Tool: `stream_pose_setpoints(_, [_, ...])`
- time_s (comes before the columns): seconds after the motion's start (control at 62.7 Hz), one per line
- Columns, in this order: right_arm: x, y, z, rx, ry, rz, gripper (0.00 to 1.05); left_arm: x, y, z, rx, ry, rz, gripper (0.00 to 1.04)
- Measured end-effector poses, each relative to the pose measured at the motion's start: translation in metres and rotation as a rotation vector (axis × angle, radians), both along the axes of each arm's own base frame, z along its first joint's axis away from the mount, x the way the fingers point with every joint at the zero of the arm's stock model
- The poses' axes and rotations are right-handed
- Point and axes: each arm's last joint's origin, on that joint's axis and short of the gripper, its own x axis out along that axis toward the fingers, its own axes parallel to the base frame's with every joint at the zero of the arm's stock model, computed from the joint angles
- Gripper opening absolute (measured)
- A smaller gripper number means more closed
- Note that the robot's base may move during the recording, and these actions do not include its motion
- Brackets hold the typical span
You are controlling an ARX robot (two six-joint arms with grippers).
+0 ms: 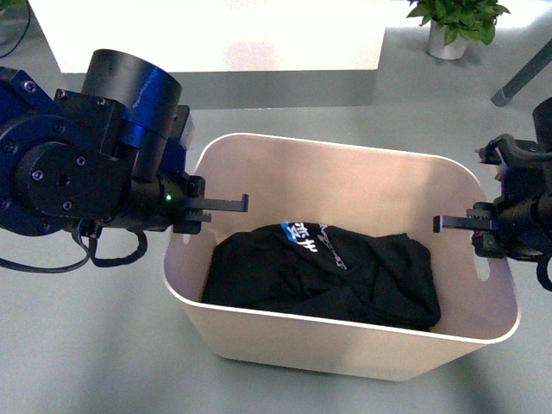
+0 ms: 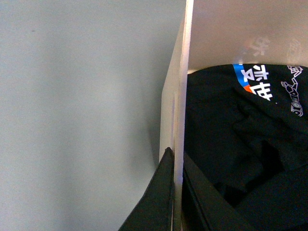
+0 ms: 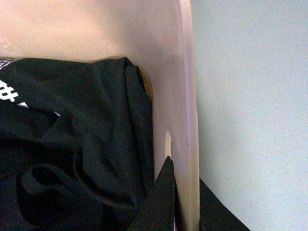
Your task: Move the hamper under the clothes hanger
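Note:
The hamper (image 1: 345, 349) is a beige plastic tub on the grey floor in front of me, with black clothes (image 1: 328, 272) lying in it. My left gripper (image 1: 209, 210) is shut on the rim of its left short wall, one finger inside and one outside. My right gripper (image 1: 470, 226) is shut on the right short wall just above the slot handle. The left wrist view shows the left gripper (image 2: 177, 159) pinching the wall (image 2: 180, 96). The right wrist view shows the right gripper (image 3: 185, 171) pinching the wall (image 3: 185, 72). Only a slanted dark grey metal leg (image 1: 522, 73) shows at the far right; the clothes hanger's bar is out of view.
A potted green plant (image 1: 453, 26) stands at the back right. A white block or wall base (image 1: 216, 34) runs along the back. Grey floor (image 1: 86, 345) lies all round the hamper.

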Motion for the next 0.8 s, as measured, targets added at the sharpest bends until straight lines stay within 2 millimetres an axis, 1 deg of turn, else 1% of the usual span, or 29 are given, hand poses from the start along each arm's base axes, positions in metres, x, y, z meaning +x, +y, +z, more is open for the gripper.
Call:
stream_pose_setpoints(0.08, [0.000,0.006,0.000,0.007,0.000,0.020,0.03,0.001,0.005,0.000,0.007,-0.002,0.019,0.04])
stream_pose_setpoints(0.191, [0.000,0.007,0.000,0.009,0.000,0.024,0.03,0.002,0.007,0.000,0.006,-0.001,0.023,0.04])
stream_pose_setpoints(0.255, [0.000,0.005,0.000,0.003,0.000,0.016,0.03,0.001,0.005,0.000,0.005,-0.001,0.016,0.04])
stream_pose_setpoints(0.351, [0.000,-0.004,0.000,-0.010,0.000,-0.018,0.03,-0.001,-0.004,0.000,-0.012,0.004,-0.021,0.04])
stream_pose_setpoints(0.399, [0.000,-0.004,0.000,-0.009,0.000,-0.017,0.03,-0.001,-0.004,0.000,-0.013,0.005,-0.023,0.04])
stream_pose_setpoints(0.462, [0.000,-0.002,0.000,-0.004,0.000,-0.006,0.03,-0.001,-0.002,0.000,-0.006,0.003,-0.011,0.04])
stream_pose_setpoints(0.574, [-0.001,0.012,0.000,0.022,0.001,0.045,0.03,0.003,0.011,0.000,0.015,-0.003,0.041,0.04])
stream_pose_setpoints(0.622, [-0.001,0.013,0.000,0.022,0.001,0.048,0.03,0.003,0.012,0.000,0.013,-0.003,0.043,0.04])
stream_pose_setpoints(0.702, [-0.001,0.011,0.000,0.009,0.001,0.033,0.03,0.002,0.010,0.000,0.007,-0.001,0.030,0.04])
stream_pose_setpoints(0.797, [0.000,0.001,0.000,-0.003,0.001,0.000,0.03,0.000,0.000,0.000,-0.002,0.002,-0.003,0.04])
